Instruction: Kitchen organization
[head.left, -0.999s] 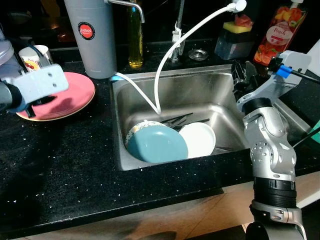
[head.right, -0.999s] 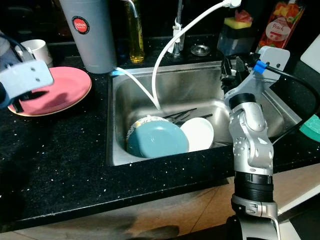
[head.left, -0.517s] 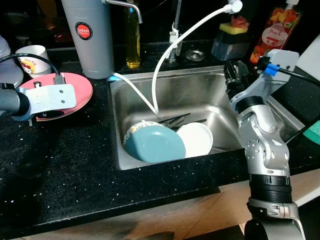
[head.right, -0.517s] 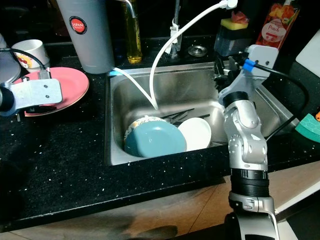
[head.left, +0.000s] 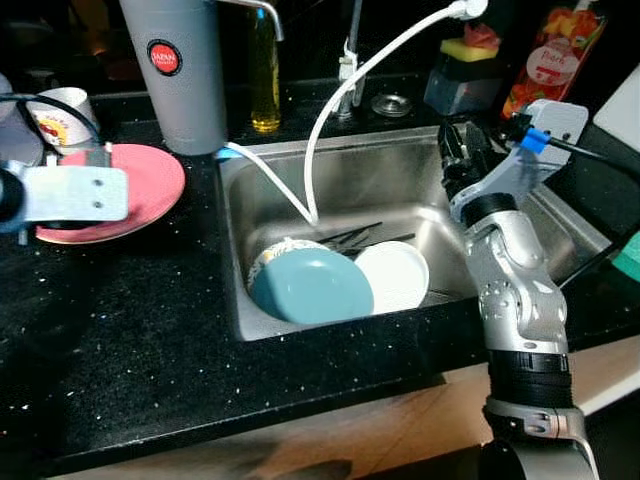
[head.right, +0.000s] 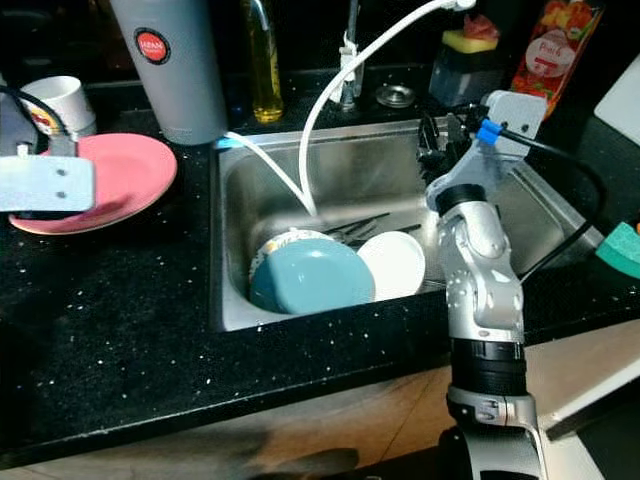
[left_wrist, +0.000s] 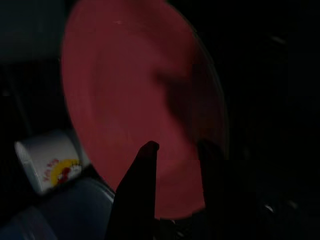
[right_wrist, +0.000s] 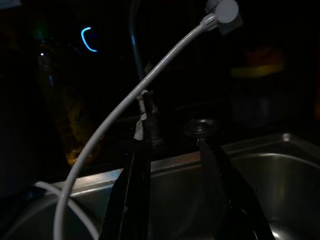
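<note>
A pink plate (head.left: 140, 180) lies on the black counter left of the sink (head.left: 400, 170). My left gripper (left_wrist: 177, 147) hovers over the plate's near part, open, with nothing between its fingers. In the basin a teal plate (head.left: 312, 288) leans on a patterned bowl (head.left: 275, 252), with a white plate (head.left: 395, 277) beside it and dark utensils (head.left: 350, 237) behind. My right gripper (head.left: 458, 160) is held over the sink's right side, open and empty, pointing toward the tap and the white hose (right_wrist: 150, 75).
A grey canister (head.left: 175, 70), an oil bottle (head.left: 264, 75) and a white mug (head.left: 55, 108) stand along the back. A sponge holder (head.left: 465, 75) and a peach bottle (head.left: 548, 55) stand at the back right. The hose (head.left: 340, 100) arcs down into the basin.
My right arm has swung left, from the sink's right rim to over the basin. My left wrist has dropped lower over the pink plate's near edge.
</note>
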